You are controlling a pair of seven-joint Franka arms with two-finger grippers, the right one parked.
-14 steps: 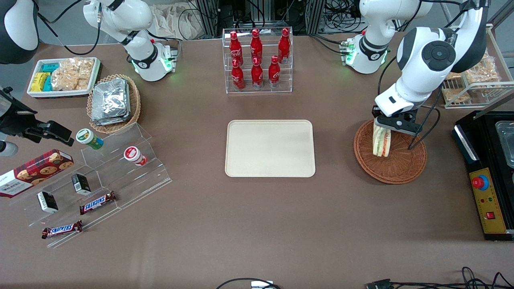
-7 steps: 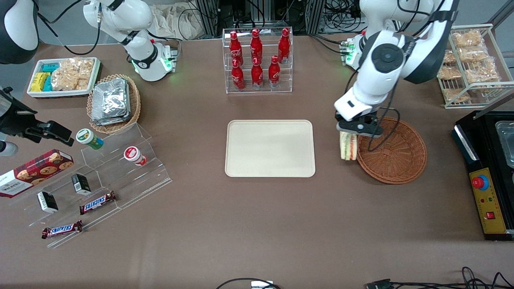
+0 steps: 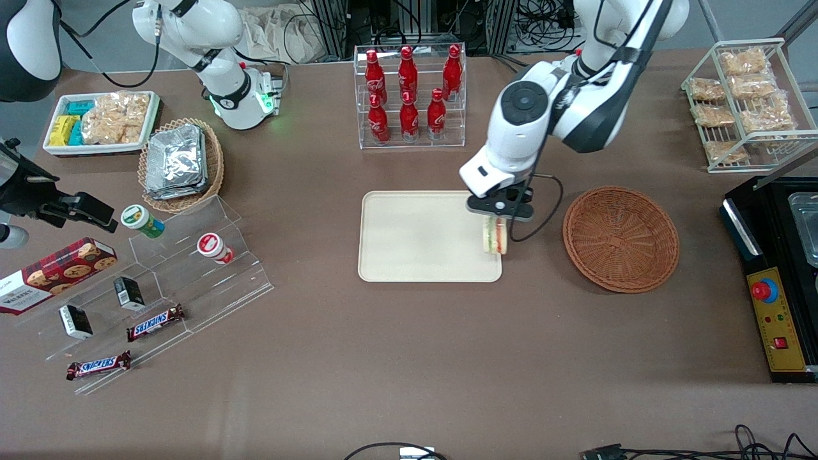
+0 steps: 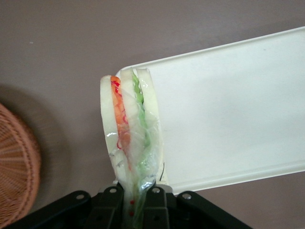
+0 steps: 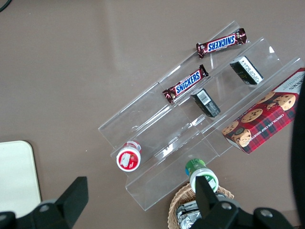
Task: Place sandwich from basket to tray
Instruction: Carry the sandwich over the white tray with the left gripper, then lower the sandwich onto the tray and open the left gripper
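Note:
My left gripper (image 3: 498, 214) is shut on the sandwich (image 3: 494, 236), a wrapped wedge of pale bread with green and orange-red layers. It hangs from the fingers above the tray's (image 3: 415, 236) edge nearest the basket (image 3: 621, 237). In the left wrist view the sandwich (image 4: 131, 129) is pinched at its tip by the gripper (image 4: 136, 198), partly over the cream tray's (image 4: 228, 105) corner and partly over bare table. The reddish-brown wicker basket (image 4: 14, 167) stands with nothing in it, toward the working arm's end of the table.
A clear rack of red bottles (image 3: 409, 96) stands farther from the front camera than the tray. A white wire rack of snacks (image 3: 744, 102) and a black machine (image 3: 779, 275) sit at the working arm's end. Foil packets, candy bars and an acrylic stand (image 3: 166, 281) lie toward the parked arm's end.
The gripper has carried the sandwich slightly down and sideways toward the parked arm's end, from above the basket to above the tray's edge. The basket is left empty.

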